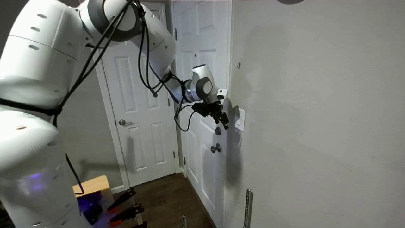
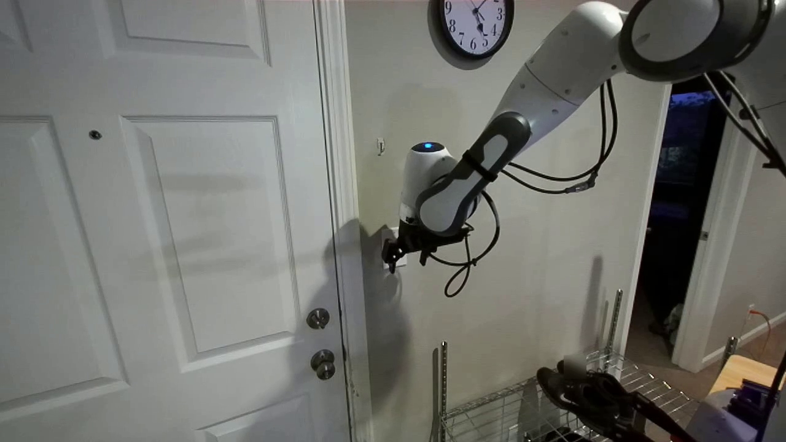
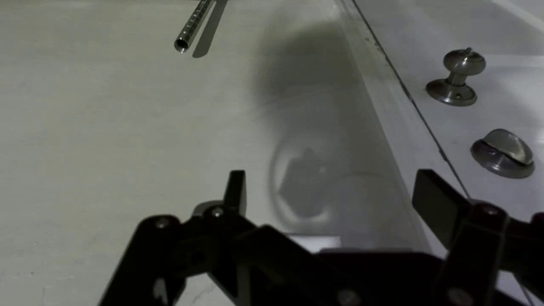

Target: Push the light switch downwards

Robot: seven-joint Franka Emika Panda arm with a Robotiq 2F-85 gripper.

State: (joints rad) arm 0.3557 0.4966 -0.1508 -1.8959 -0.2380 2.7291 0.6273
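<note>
The light switch [image 1: 240, 119] is a small white upright plate on the grey wall beside the door frame. In an exterior view its plate [image 2: 401, 261] is mostly hidden behind my gripper [image 2: 408, 263]. In the wrist view only a bright strip of the plate [image 3: 316, 242] shows behind the gripper's dark body. My gripper [image 1: 222, 123] points downward close in front of the plate, with a small gap showing between them. In the wrist view the fingers of the gripper [image 3: 331, 191] are wide apart with nothing between them. The toggle's position is hard to make out.
A white door [image 2: 209, 215] with a round knob [image 2: 323, 364] and a deadbolt [image 2: 317, 318] stands beside the switch. A small hook [image 1: 239, 65] and a clock [image 2: 474, 24] are higher on the wall. A wire shelf [image 2: 491, 411] with metal posts [image 1: 248, 207] stands below.
</note>
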